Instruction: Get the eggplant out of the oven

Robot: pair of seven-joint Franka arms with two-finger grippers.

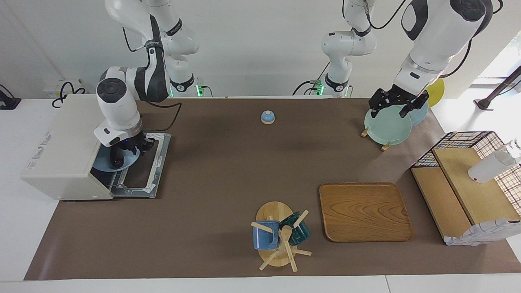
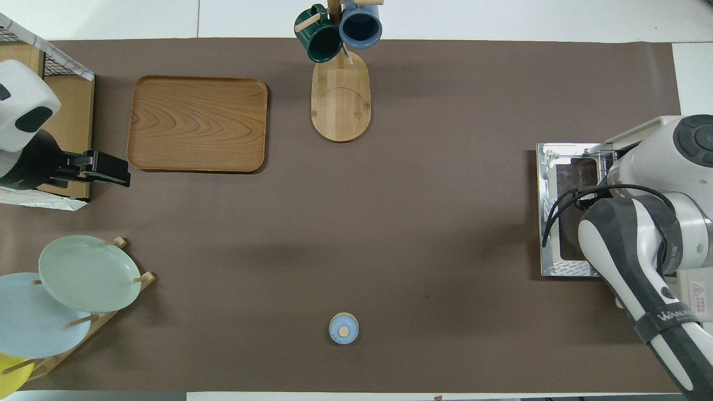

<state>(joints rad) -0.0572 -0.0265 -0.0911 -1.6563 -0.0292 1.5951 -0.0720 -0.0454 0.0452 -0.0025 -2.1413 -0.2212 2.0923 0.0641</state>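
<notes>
The right pincer (image 1: 122,156) is reaching into the open oven (image 1: 65,150) at the right arm's end of the surface (image 1: 228,162), and it is at the rim of a blue plate (image 1: 122,160) that holds something dark, most likely the eggplant, though the arm is hiding most of it. In the overhead view the arm is covering the oven's mouth. The left pincer (image 1: 397,103) is hanging wide open and waiting high above the table beside the wooden box.
</notes>
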